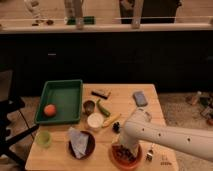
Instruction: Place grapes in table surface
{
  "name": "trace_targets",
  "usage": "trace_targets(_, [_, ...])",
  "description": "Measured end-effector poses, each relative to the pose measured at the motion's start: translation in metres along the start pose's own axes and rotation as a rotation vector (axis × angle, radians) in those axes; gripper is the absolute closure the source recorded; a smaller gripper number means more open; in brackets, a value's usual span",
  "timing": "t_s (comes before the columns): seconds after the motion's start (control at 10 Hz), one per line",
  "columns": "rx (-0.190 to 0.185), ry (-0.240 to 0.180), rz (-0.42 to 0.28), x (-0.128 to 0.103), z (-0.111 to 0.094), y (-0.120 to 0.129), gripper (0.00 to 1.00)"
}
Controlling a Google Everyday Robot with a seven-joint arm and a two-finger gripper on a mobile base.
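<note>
The grapes (128,153) are a dark purplish cluster lying in a brown-orange bowl (118,161) at the front edge of the light tan table surface (125,100). My gripper (122,146) hangs from the white arm that enters from the right. It is down in the bowl, right over the grapes and covering part of them. The arm's wrist hides the back of the bowl.
A green tray (65,95) at the left holds an orange-red fruit (49,110). Also on the table are a green cup (43,138), a dark bowl with a pale wrapper (81,143), a white cup (94,120), a long green vegetable (103,107), a blue-grey block (140,98) and a small metal item (149,154).
</note>
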Motion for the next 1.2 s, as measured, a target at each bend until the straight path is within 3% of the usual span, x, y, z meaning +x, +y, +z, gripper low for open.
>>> trace_targets(0.1, [0.01,0.02,-0.007,-0.001,-0.002,-0.002,0.2])
trace_targets(0.7, [0.049,0.048,-0.012,-0.005,-0.011,-0.006,0.2])
trace_targets(1.0, [0.064,0.056,-0.016,-0.007,-0.016,-0.005,0.34])
trace_targets(1.2, [0.074,0.057,-0.016,-0.007,-0.018,-0.002,0.34])
